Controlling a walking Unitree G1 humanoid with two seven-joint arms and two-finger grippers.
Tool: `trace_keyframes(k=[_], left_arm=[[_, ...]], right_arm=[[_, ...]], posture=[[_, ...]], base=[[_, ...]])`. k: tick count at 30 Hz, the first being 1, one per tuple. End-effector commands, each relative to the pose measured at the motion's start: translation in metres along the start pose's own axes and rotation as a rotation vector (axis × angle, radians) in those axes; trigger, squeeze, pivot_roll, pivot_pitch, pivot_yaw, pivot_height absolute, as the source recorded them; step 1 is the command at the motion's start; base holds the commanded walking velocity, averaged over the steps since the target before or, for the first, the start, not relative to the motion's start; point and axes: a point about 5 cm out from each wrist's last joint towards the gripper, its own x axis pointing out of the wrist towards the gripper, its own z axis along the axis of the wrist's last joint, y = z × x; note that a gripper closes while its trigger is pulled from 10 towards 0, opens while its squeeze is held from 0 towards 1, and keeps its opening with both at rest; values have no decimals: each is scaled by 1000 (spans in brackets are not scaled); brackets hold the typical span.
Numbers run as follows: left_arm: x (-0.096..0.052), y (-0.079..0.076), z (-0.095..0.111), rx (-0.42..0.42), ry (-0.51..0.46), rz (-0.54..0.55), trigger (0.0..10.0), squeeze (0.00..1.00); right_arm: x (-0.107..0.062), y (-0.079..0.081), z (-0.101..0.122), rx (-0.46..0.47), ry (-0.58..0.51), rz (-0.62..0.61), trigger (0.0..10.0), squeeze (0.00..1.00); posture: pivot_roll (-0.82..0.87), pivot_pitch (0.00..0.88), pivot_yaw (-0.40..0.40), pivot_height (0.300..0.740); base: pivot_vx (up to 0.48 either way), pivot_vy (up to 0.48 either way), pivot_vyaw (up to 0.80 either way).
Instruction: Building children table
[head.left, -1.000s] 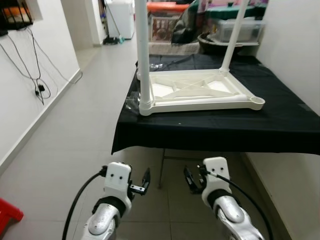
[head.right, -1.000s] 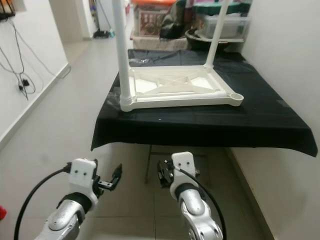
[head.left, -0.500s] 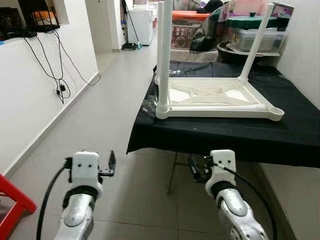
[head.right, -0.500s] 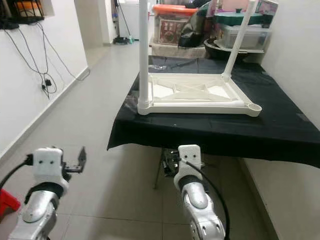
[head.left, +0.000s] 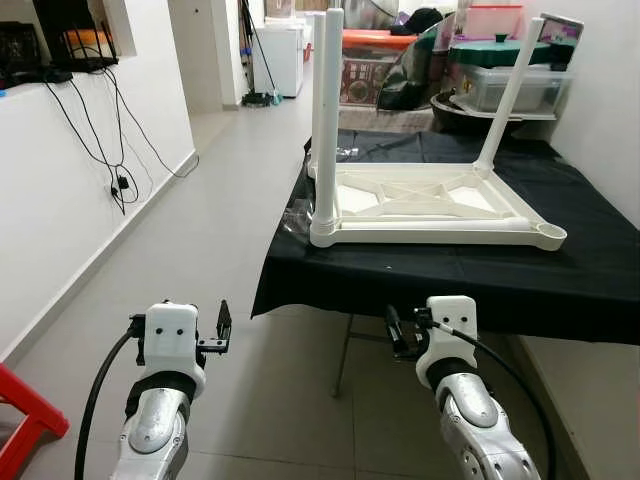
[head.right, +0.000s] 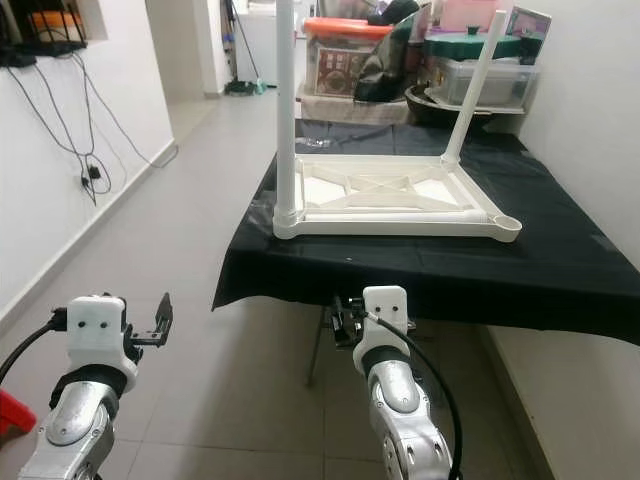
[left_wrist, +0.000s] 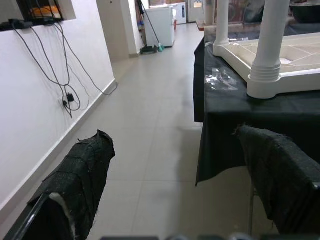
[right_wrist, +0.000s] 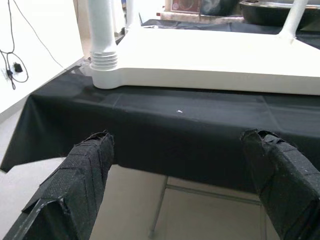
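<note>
A white plastic children's table (head.left: 430, 200) lies upside down on a larger table draped in black cloth (head.left: 420, 265). Three white legs stand up from it: near left (head.left: 325, 130), far left, and far right (head.left: 503, 95). The near-right corner socket (head.left: 548, 235) has no leg in it. My left gripper (head.left: 222, 332) is over the floor, a little higher than the table top, left of the cloth's corner, open (left_wrist: 174, 135) and holding nothing. My right gripper (head.left: 397, 332) is in front of the cloth's front edge, a little higher than the table top, open (right_wrist: 177, 135) with nothing in it.
A crumpled clear plastic bag (head.left: 296, 215) lies beside the near-left leg. Storage boxes (head.left: 505, 75) and clutter stand behind the table. On the left, cables (head.left: 115, 180) hang down a white wall, and a red stool (head.left: 25, 415) shows near the bottom corner. A tiled corridor (head.left: 215, 230) runs ahead.
The camera has risen and shifted, so more of the room shows. My left gripper has swung outward to the left, away from the right one. The white table has not moved on the cloth.
</note>
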Motion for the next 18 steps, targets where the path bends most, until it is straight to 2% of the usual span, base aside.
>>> trace_keyframes(k=[1,18], left_arm=[[0,0,-2,7,8,1,10000,0],[0,-3,-4,4,15,-21,10000,0]], right_arm=[[1,1,-3,-7,7,-1,10000,0],[1,4,-5,0,14,4,10000,0]], posture=[[62,0,-38,740],[66,0,-38,740]], base=[[292,0,0],[289,0,0]])
